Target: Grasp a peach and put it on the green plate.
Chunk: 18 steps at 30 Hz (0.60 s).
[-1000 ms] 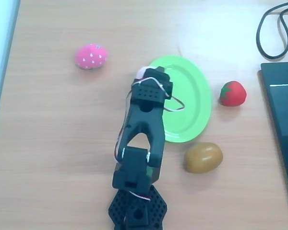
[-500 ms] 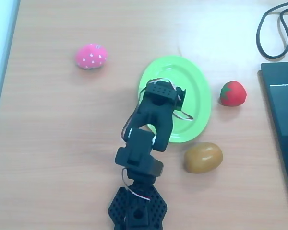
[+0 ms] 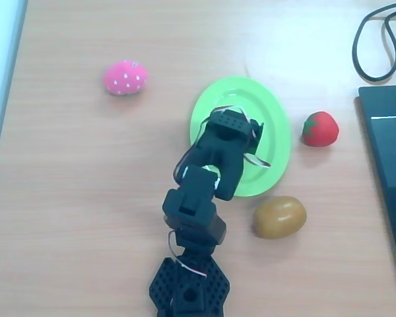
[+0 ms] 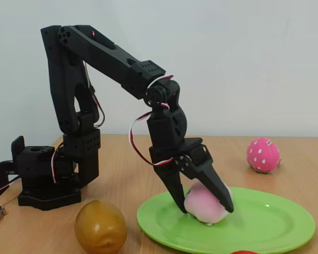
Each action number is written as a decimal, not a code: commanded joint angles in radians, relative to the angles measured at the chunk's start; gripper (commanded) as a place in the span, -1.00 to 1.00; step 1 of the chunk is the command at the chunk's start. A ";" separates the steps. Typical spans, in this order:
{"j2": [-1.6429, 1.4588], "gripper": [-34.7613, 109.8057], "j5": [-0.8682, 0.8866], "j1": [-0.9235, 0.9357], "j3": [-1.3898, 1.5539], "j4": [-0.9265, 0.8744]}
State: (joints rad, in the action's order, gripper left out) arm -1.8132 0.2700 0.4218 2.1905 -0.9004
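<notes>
The peach (image 4: 204, 207) sits low over the green plate (image 4: 275, 222), between the two black fingers of the hand (image 4: 204, 203), which are open around it in the fixed view. Its underside looks to be touching the plate surface or just above it; I cannot tell which, because any gap there is too small to read.

I judge the peach to be light and soft. Its skin looks matte and a little fuzzy, so it should not slip easily, and a gentle squeeze is probably enough. Across the widest part, with one finger on each side, seems the right place to take it (higher up, the round shape could let it pop out). Being soft, it is not fragile, and it should settle on the plate without rolling far now that the fingers are open.

In the overhead view the arm (image 3: 208, 178) covers the left part of the plate, so there the contact with the plate cannot be checked. The far finger is partly behind the peach in the fixed view. At the bottom edge of that view a red thing (image 4: 244, 252) is cut off; it may be the red strawberry (image 3: 319, 128) lying on the counter (image 3: 86, 198) beside the plate.
</notes>
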 commanded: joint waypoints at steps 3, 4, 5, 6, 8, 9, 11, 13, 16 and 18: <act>-0.060 0.24 0.018 -0.003 0.025 -0.009; -0.075 0.25 0.018 -0.009 0.035 -0.009; -0.092 0.26 0.018 -0.017 0.051 -0.009; -0.112 0.26 0.017 -0.025 0.066 -0.009; -0.155 0.27 0.015 -0.043 0.104 -0.009; -0.176 0.28 0.014 -0.054 0.126 -0.009; -0.224 0.29 0.011 -0.077 0.173 -0.009; -0.273 0.30 0.009 -0.100 0.221 -0.009; -0.333 0.30 0.011 -0.132 0.272 -0.009; -0.370 0.30 0.014 -0.155 0.290 -0.009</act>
State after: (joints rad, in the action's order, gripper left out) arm -2.1154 0.2746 0.2838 2.4559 -0.9035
